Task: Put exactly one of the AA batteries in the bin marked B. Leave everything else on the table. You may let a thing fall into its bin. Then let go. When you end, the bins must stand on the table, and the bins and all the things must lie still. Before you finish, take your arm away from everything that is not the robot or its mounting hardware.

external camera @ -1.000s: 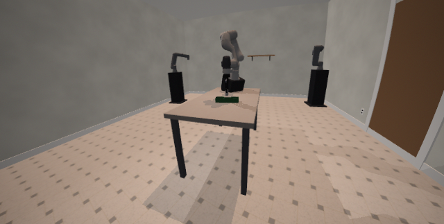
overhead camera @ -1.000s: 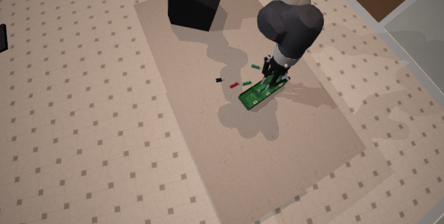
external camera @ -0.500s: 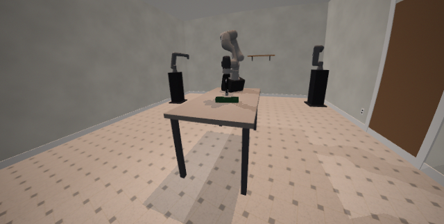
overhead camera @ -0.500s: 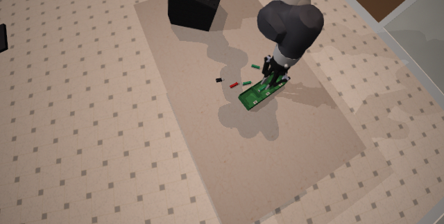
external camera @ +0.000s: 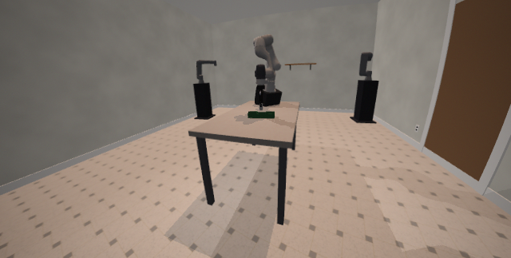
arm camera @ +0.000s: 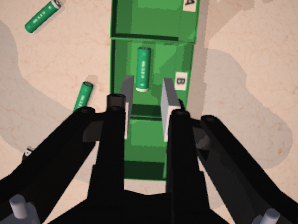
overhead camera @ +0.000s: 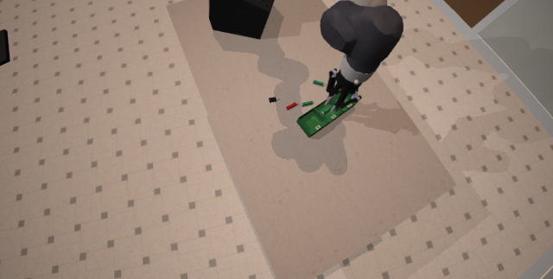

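Observation:
A long green bin strip [overhead camera: 327, 117] lies on the table, with compartments marked A [arm camera: 189, 2] and B [arm camera: 180, 80]. One green AA battery [arm camera: 143, 68] lies flat in the compartment marked B. My gripper [arm camera: 147, 90] hangs low over that compartment, its fingers a little apart with nothing between them, and the battery lies just ahead of the tips. The gripper also shows in the overhead view [overhead camera: 341, 99]. Two more green batteries [arm camera: 43, 15] [arm camera: 83, 95] lie on the table left of the bins.
A red battery-like piece [overhead camera: 291, 105] and a small black thing [overhead camera: 272, 99] lie on the table left of the bins. The robot's black base [overhead camera: 242, 4] stands at the far end of the table. The bins [external camera: 261, 114] are small in the far room view.

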Robot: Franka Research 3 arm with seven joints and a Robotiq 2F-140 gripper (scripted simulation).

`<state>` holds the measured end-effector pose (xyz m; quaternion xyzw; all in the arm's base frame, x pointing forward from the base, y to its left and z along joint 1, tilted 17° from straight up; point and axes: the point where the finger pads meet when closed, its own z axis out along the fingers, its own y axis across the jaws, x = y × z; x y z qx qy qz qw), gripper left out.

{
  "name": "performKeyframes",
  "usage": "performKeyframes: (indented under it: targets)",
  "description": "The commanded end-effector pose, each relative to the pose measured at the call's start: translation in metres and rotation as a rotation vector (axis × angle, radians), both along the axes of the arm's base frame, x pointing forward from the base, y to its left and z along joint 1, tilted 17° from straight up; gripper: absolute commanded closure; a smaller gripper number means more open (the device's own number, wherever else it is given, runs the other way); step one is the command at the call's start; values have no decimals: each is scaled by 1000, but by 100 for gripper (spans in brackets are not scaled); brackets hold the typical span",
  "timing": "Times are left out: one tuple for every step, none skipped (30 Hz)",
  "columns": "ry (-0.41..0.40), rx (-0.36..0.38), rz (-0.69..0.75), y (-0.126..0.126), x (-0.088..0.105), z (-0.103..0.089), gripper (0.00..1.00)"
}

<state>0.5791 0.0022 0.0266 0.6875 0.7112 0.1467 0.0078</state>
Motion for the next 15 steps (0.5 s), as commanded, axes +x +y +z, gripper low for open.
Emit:
performKeyframes:
  targets:
    - [4, -1, 10, 1, -2, -1, 83]
    - [4, -1, 10, 2, -5, -2, 83]
    - [4, -1, 10, 2, -5, -2, 83]
    - [4, -1, 10, 2, -5, -2, 83]
    - [4, -1, 10, 2, -5, -2, 83]
    - [4, -1, 10, 2, -5, -2, 83]
    - [4, -1, 10, 2, -5, -2, 83]
    - [4, -1, 10, 1, -6, 2, 0]
    - [4, -1, 10, 0, -7, 6, 0]
    - [4, -1, 10, 0, -8, 10, 0]
    - [4, -1, 10, -1, -9, 13, 0]
    - [4, -1, 10, -2, -9, 17, 0]
    - [4, -1, 10, -3, -10, 21, 0]
    - [4, -1, 10, -4, -11, 25, 0]
    - [4, -1, 10, -4, -12, 29, 0]
